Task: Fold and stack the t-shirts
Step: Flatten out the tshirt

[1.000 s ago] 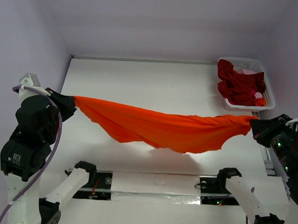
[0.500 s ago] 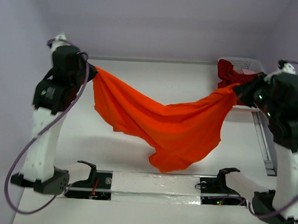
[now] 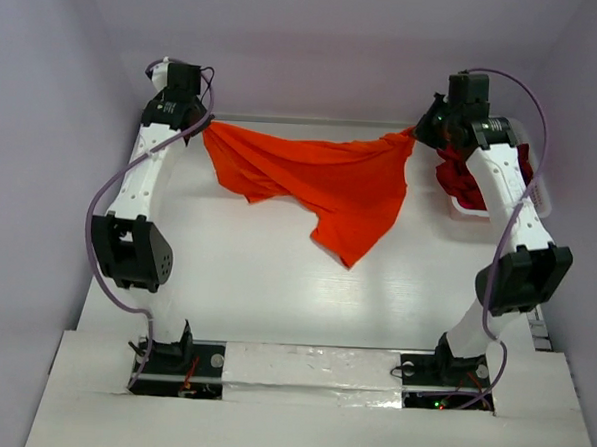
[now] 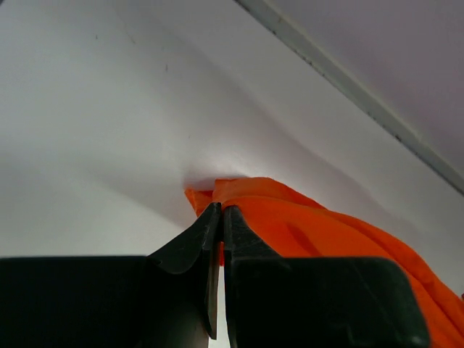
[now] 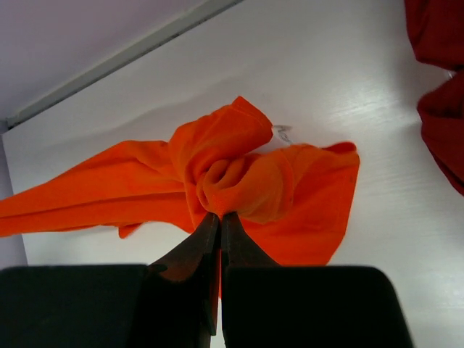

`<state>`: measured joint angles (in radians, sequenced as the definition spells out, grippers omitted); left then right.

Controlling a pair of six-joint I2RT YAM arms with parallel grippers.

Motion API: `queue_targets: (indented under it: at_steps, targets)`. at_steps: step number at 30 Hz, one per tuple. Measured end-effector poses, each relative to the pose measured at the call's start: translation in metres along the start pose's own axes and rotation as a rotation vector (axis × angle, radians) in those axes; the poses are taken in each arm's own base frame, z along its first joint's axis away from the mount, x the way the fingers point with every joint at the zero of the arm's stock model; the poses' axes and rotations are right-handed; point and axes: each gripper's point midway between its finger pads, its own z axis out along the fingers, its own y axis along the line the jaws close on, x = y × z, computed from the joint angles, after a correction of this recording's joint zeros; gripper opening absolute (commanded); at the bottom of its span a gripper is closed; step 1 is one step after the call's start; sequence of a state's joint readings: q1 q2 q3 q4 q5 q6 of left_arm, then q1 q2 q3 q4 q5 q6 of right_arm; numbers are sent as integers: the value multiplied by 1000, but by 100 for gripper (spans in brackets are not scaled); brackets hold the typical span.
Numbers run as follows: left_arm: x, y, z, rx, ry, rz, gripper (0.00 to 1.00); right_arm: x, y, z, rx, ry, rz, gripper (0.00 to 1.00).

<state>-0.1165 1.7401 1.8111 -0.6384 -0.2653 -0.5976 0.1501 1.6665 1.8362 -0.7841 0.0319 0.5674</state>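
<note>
firmly clamped on opposite ends of the orange t-shirt [image 3: 321,180]: left gripper [image 3: 205,128] and right gripper [image 3: 418,132]

White table [image 3: 256,271] — fills centre of frame; white lattice basket [image 3: 467,208] — upper right; pale lilac walls [image 3: 318,44] — top, sides.

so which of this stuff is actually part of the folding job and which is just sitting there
Part of the job:
- orange t-shirt, held at its two ends by the left gripper and the right gripper, both shut on it
- dark red shirts, heaped in the basket

Just sitting there:
- white basket, only holding the shirts
- table
</note>
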Motion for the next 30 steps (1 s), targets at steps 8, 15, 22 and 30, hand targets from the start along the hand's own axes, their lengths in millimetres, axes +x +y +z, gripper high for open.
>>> queue_targets:
  at_steps: [8,15,22,30]
  targets:
    - [-19,-10,38,0,-66,-28,0,-25,28,33,-93,-46,-28,0]
    - [9,-11,88,-21,-12,1,0,-17,24,61,-85,-26,-63,0]
    - [48,20,57,-18,56,20,0,-2,10,34,-68,-15,-79,0]
    - [42,73,-120,189,-150,-68,0,29,-14,-103,-142,-127,-79,0]
